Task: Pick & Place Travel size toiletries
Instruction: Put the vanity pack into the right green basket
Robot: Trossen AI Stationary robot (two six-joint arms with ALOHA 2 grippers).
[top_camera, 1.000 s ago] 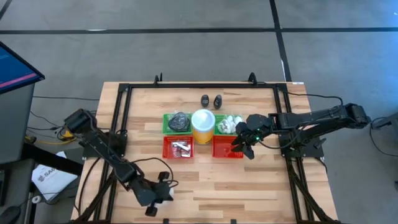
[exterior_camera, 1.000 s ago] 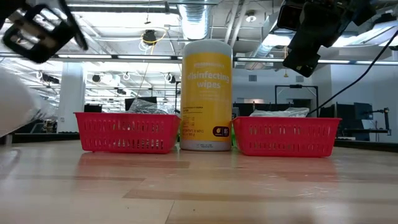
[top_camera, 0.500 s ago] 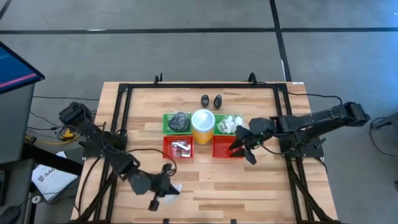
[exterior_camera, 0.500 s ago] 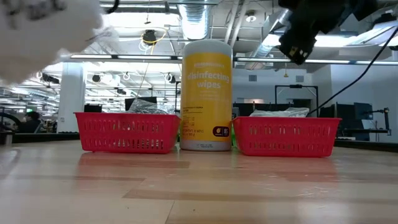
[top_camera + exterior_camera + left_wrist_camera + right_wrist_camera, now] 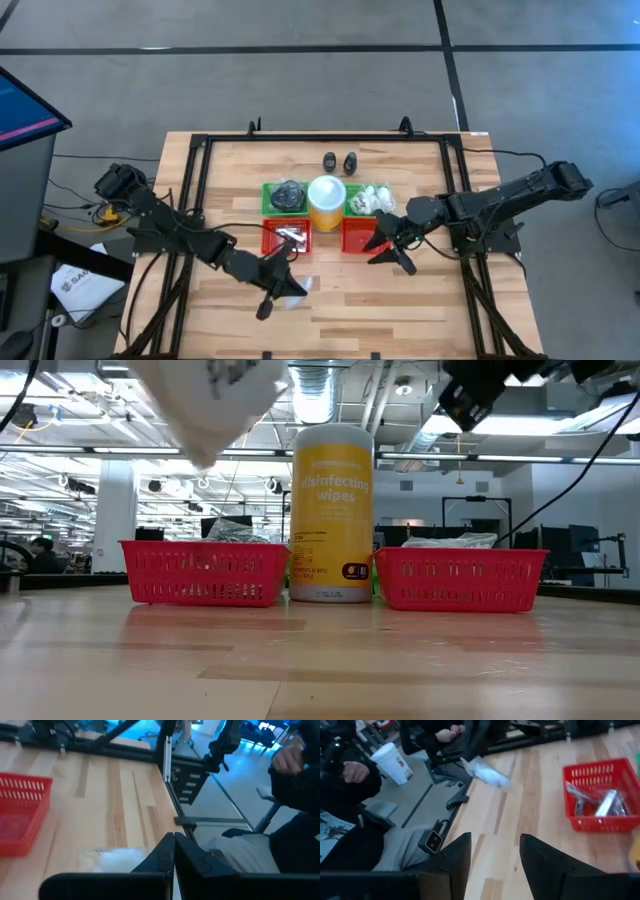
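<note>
Clear-wrapped packet [image 5: 293,287] in clenched left gripper [image 5: 285,285] near table's [image 5: 420,300] front edge; right gripper [image 5: 385,245] jaws released.

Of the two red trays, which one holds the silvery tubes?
The red tray on the left arm's side, beside the yellow wipes canister; silvery tubes lie inside. The other red tray looks empty.

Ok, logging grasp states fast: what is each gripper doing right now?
Left gripper: shut on a clear-wrapped white packet, carried above the table.
Right gripper: open, holding nothing, beside the right-hand red tray.
</note>
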